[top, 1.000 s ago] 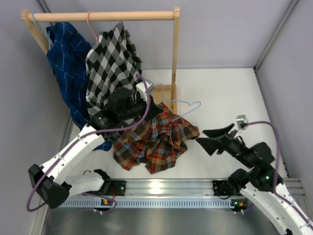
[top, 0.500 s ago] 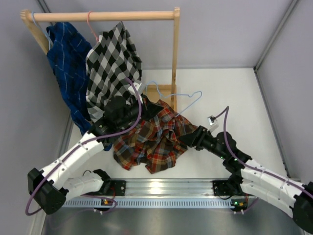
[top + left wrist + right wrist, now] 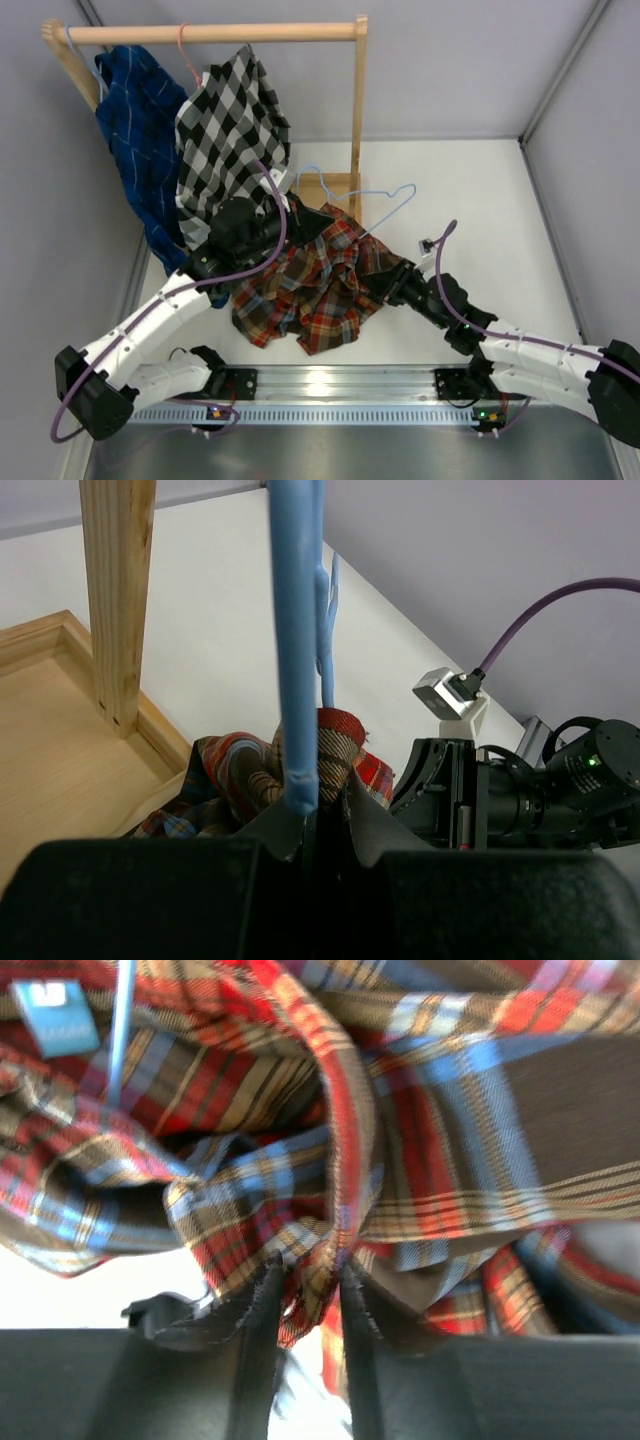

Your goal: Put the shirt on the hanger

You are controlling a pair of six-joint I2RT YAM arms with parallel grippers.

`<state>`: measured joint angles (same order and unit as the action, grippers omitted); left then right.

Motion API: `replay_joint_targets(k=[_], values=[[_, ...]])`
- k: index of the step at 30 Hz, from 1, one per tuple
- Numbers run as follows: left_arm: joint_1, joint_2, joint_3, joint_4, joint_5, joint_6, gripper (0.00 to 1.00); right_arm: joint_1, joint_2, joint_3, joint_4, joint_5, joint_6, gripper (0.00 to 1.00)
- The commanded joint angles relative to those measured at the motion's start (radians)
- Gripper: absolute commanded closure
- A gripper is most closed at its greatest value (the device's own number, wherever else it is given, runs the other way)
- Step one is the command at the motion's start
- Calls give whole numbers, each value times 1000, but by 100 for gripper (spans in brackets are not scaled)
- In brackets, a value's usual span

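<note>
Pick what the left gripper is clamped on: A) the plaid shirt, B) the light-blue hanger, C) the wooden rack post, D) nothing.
B: in the left wrist view the light-blue hanger runs down between the closed fingers of the left gripper; the right gripper pinches the plaid shirt.

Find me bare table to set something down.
Free: the table between the rack post and the right wall, beyond the right gripper. Crowded: left-centre, where the shirt, hanger and left gripper bunch below the checked shirt.
</note>
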<state>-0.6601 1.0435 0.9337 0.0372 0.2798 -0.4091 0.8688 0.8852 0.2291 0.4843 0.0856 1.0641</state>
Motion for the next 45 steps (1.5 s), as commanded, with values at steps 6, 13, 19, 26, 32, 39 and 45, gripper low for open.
replay_joint_targets(k=[6, 13, 19, 26, 32, 39, 45], values=[[1, -57, 142, -170, 24, 127, 100, -132, -129, 61, -124, 81, -134, 100], [1, -43, 246, -440, 119, 259, 100, -485, -49, 277, -343, -285, -335, 100], [1, -102, 232, -490, 205, 303, 100, -638, 24, 383, -415, -385, -409, 100], [-4, -125, 209, -629, 202, 388, 100, -660, 112, 567, -604, -293, -608, 100], [-24, -102, 208, -655, 194, 400, 100, -657, 213, 757, -729, -230, -726, 100], [-33, -51, 266, -758, 124, 481, 100, -570, 330, 1002, -955, 42, -888, 100], [-36, 30, 361, -798, 191, 486, 100, -354, 408, 1167, -1049, 286, -932, 100]])
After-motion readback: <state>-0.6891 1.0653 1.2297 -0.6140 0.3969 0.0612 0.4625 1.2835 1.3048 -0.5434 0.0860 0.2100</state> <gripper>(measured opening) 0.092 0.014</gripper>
